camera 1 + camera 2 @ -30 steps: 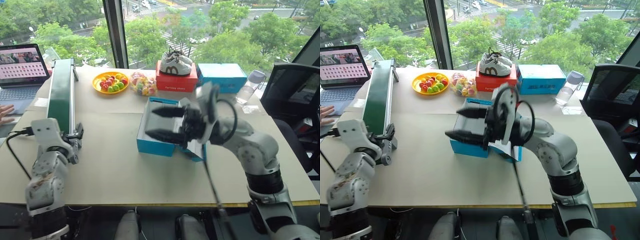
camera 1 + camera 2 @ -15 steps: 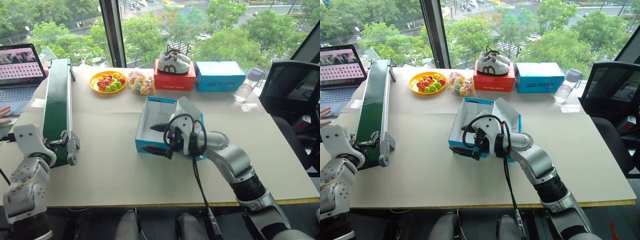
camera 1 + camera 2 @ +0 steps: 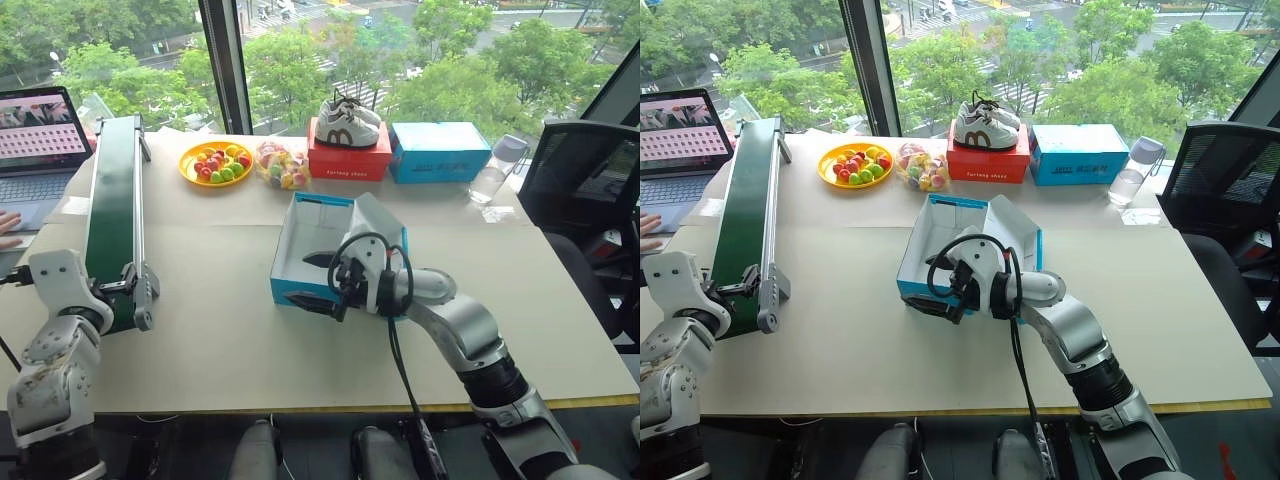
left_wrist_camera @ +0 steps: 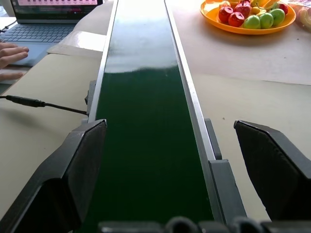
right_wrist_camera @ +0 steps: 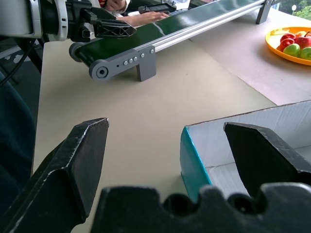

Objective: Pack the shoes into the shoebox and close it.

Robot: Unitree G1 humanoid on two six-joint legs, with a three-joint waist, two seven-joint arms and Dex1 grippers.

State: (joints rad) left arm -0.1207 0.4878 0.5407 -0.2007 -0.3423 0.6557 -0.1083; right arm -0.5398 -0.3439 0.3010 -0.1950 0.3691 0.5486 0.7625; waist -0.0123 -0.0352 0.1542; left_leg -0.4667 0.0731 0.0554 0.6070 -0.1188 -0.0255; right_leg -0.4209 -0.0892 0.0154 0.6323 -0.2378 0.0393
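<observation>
1. Shoebox point(image 3: 312, 250): bright blue outside, white inside, open, looks empty, mid-bench point(image 3: 200, 330); lid point(image 3: 380, 225) tipped up on its right side.
2. Right gripper point(image 3: 312, 279): black fingers spread wide, grasping nothing, straddling the box's near corner, one finger over the white interior, the other outside the front wall.
3. Left gripper point(image 4: 165, 184): fingers released wide, either side of the green conveyor point(image 3: 112, 205) end, nothing held.
4. Beyond the right fingers: fruit plate point(image 3: 220, 163), candy bag point(image 3: 283, 166), sneakers point(image 3: 347, 124) on red box point(image 3: 349, 162), plain blue box point(image 3: 440, 152).
</observation>
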